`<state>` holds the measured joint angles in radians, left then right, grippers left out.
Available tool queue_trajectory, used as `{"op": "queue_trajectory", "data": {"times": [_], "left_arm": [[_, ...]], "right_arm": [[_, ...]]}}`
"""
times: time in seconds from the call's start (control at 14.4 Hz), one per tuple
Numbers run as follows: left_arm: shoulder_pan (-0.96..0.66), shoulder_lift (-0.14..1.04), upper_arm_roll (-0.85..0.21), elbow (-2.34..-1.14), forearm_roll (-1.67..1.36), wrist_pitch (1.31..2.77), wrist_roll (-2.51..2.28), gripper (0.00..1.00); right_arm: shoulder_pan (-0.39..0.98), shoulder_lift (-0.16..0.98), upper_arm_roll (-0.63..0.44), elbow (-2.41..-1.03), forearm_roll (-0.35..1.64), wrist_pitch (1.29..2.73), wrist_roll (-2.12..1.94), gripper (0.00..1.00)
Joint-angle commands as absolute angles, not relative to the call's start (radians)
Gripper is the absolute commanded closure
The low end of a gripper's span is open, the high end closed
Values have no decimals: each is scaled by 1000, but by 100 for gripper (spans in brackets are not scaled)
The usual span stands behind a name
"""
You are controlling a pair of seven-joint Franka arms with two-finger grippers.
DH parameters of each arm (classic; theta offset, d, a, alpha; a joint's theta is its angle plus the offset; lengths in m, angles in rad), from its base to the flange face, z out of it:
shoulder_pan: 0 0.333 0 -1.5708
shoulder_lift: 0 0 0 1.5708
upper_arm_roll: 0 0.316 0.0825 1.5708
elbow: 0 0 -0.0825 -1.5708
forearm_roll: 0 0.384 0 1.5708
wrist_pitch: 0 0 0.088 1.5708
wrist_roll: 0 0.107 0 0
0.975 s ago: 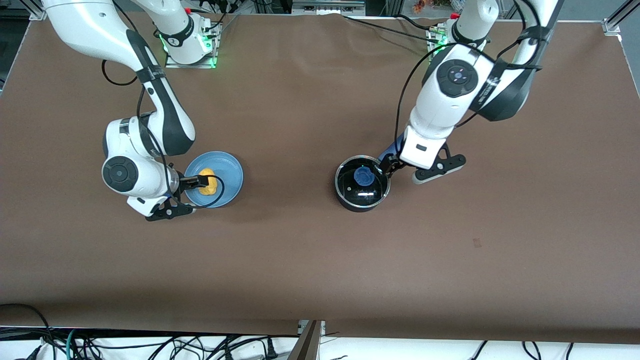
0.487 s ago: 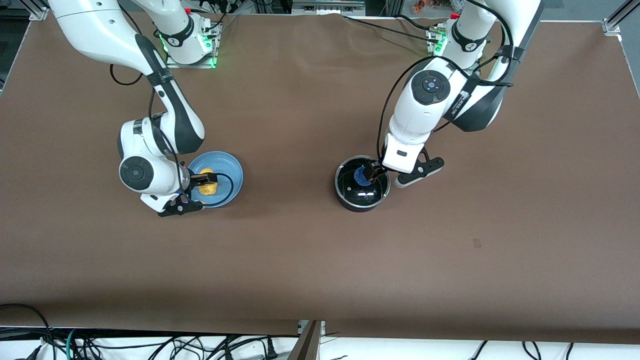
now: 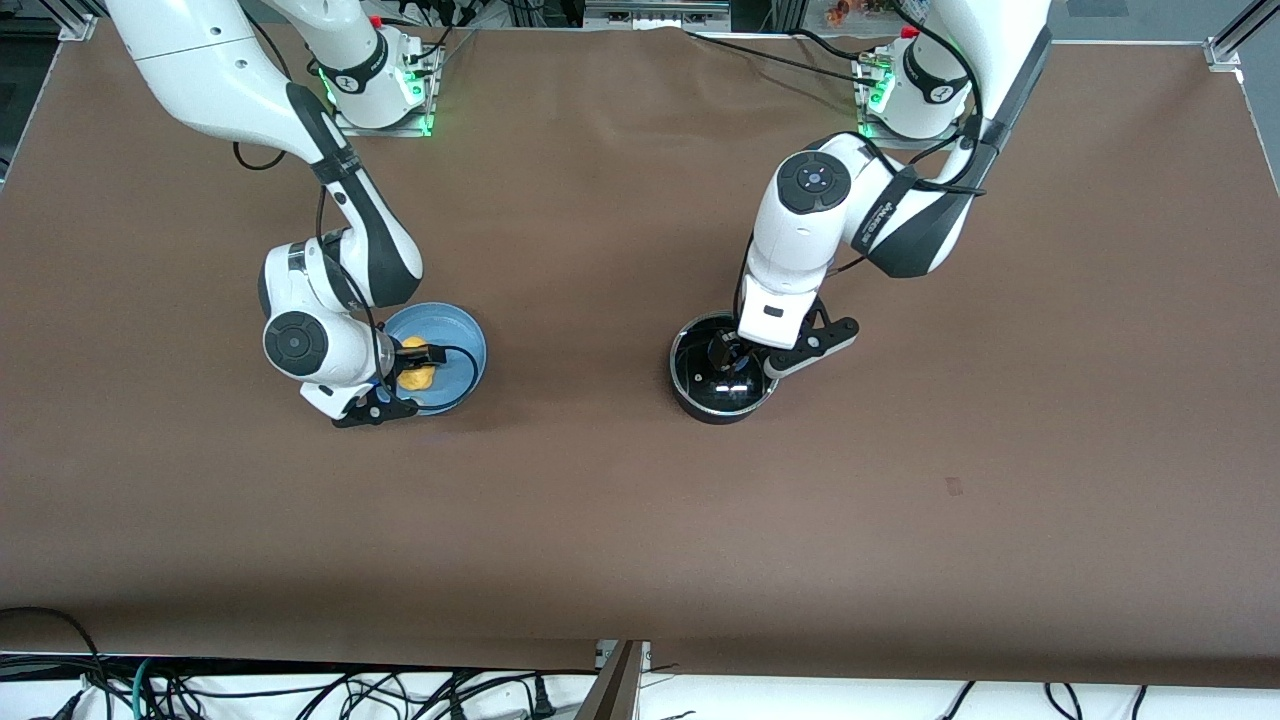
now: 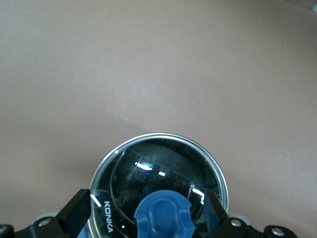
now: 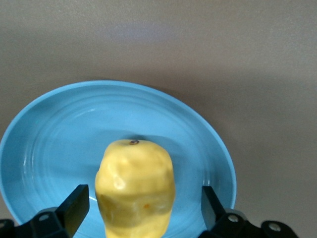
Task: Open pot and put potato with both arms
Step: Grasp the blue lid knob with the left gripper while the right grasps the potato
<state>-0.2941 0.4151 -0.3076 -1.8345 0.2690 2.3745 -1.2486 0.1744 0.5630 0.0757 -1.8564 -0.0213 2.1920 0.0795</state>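
Front view: lid (image 3: 722, 368) on pot (image 3: 722, 400) mid-desk, left gripper (image 4: 148, 218) fingers open around its knob (image 4: 163, 216); right gripper (image 5: 141, 210) open astride potato (image 5: 135, 187) on plate (image 5: 59, 129). Nothing lifted yet.

Left arm (image 3: 800, 240), right arm (image 3: 330, 270): white shells, dark grey joints; black cables; green-lit bases; black fingers (image 4: 74, 215).
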Motion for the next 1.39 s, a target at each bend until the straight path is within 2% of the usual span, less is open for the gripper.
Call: {"op": "queue_trajectory", "data": {"times": [0.0, 0.14, 0.35, 0.63, 0.7, 1.04, 1.32], "left_arm": [[-307, 433, -307, -1830, 337, 2401, -1275, 0], [-324, 440, -308, -1829, 341, 2401, -1275, 0], [-333, 452, -308, -1827, 363, 2402, -1273, 0], [-348, 474, -308, -1829, 382, 2422, -1258, 0], [-350, 477, -310, -1829, 396, 2422, -1258, 0], [-348, 489, -311, -1832, 436, 2424, -1158, 0], [-347, 495, -313, -1830, 436, 2424, -1128, 0]], "right_arm": [[170, 546, 83, -1879, -11, 2206, 91, 2], [170, 548, 84, -1879, -12, 2207, 91, 16], [170, 558, 84, -1879, -12, 2212, 91, 22], [170, 558, 92, -1871, -12, 2206, 92, 58], [170, 558, 95, -1870, -12, 2204, 92, 63], [172, 542, 98, -1824, -12, 2191, 81, 73], [173, 529, 98, -1694, -11, 2060, 83, 74]]}}
